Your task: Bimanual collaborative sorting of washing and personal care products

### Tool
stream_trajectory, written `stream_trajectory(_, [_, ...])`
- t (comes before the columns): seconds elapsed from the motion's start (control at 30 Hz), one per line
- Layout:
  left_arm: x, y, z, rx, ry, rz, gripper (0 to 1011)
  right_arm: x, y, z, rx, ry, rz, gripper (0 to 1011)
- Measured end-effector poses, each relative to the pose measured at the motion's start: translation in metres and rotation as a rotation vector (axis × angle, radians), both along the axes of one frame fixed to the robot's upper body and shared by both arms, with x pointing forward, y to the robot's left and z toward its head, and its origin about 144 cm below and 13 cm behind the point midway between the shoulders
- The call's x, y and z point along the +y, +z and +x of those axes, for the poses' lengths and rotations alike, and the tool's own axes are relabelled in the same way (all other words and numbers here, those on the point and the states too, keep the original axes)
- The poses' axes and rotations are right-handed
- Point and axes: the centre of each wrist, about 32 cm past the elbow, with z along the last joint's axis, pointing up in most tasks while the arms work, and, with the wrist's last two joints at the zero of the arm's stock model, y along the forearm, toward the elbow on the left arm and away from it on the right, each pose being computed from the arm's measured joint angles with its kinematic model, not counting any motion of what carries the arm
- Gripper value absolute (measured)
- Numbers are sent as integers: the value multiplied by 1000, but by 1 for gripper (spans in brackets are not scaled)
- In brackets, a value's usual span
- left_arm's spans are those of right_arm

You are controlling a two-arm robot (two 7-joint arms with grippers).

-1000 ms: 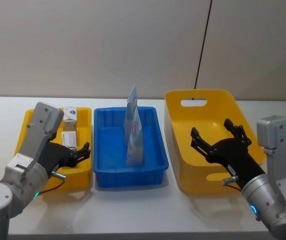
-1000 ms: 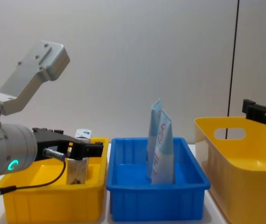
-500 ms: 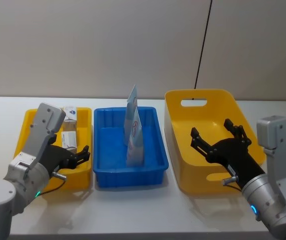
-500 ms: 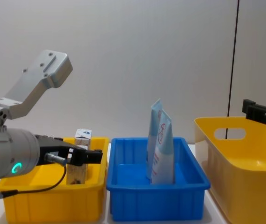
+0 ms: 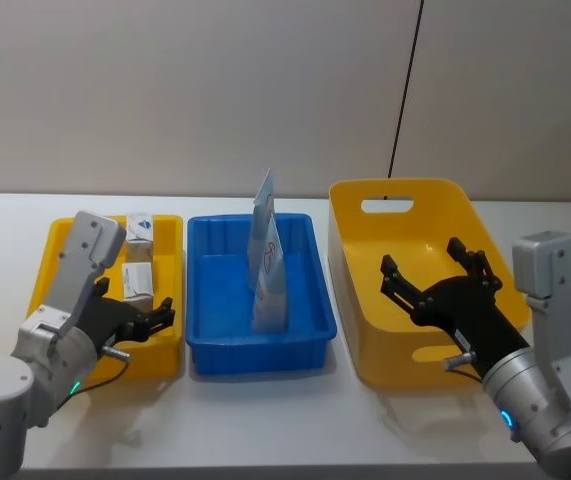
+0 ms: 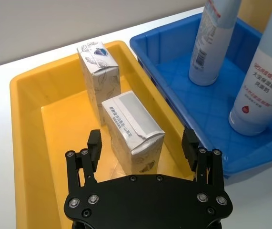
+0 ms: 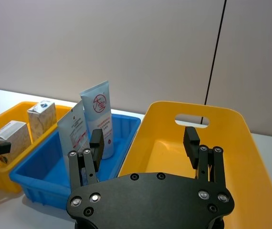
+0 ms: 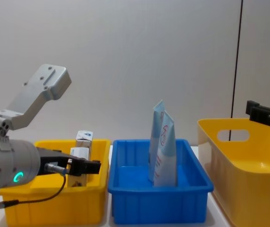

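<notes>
- Left gripper (image 5: 157, 316) sits low at lower left of the head view, over the near end of the small yellow tray (image 5: 53, 250), fingers spread wide and gripping nothing.
- Just ahead of it is the near carton (image 6: 132, 130), with a gap on either side to each finger.
- The second carton (image 6: 97, 67) stands upright behind it. Both hug the tray's right wall, with bare floor to their left.
- Two light-blue tubes (image 5: 268, 275) stand at centre frame in the blue tray (image 5: 305, 325), away from its walls.
- Right gripper (image 5: 423, 262) hangs at lower right over the large yellow bin (image 5: 405, 195), fingers wide, holding nothing.
</notes>
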Motion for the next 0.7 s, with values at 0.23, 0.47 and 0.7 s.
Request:
stream_trajectory(0.23, [1,-3,7,7,12,-11,1002,0,0,0,0,0,0,1003])
stream_trajectory(0.47, [1,-6,13,10,27,-21,1002,0,0,0,0,0,0,1003])
stream_trajectory(0.7, [1,-9,19,13,45,-33,1002,0,0,0,0,0,0,1003])
